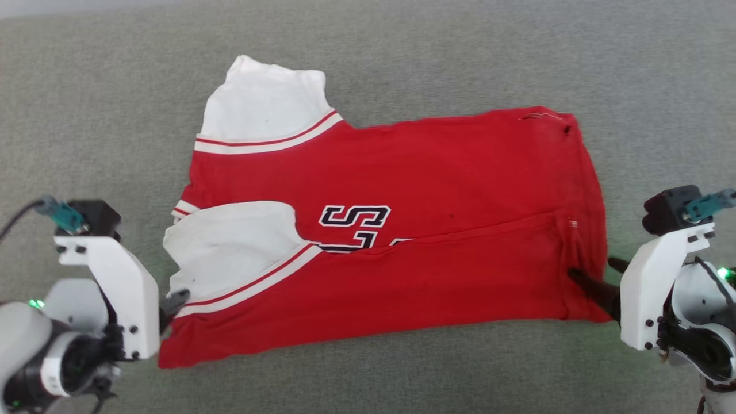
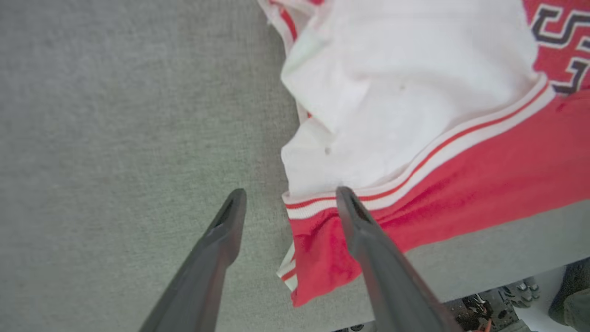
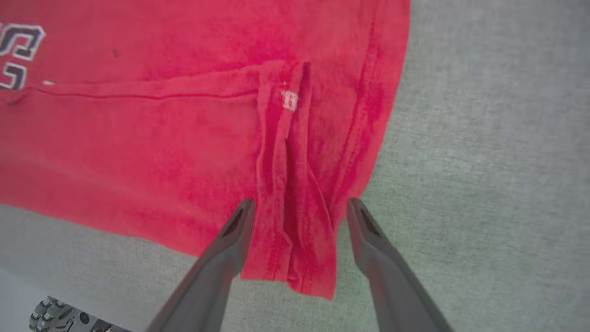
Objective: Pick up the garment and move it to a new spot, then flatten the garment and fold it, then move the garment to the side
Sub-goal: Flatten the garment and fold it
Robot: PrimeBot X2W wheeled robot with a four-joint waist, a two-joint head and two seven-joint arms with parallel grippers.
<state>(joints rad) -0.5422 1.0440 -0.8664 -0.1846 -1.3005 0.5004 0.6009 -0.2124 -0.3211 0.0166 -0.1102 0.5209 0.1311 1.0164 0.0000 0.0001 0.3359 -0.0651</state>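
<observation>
**Jaws apart at both near corners**

The left gripper (image 2: 291,198) stands open, with one finger over the striped band at the near-left corner of the shirt (image 1: 402,230) and the other over the bare grey surface (image 1: 402,52). The right gripper (image 3: 300,205) is open too, its fingers straddling a bunched fold at the near-right hem corner. The shirt lies mid-surface with sleeves left and hem right, and its near flap is folded over.
</observation>
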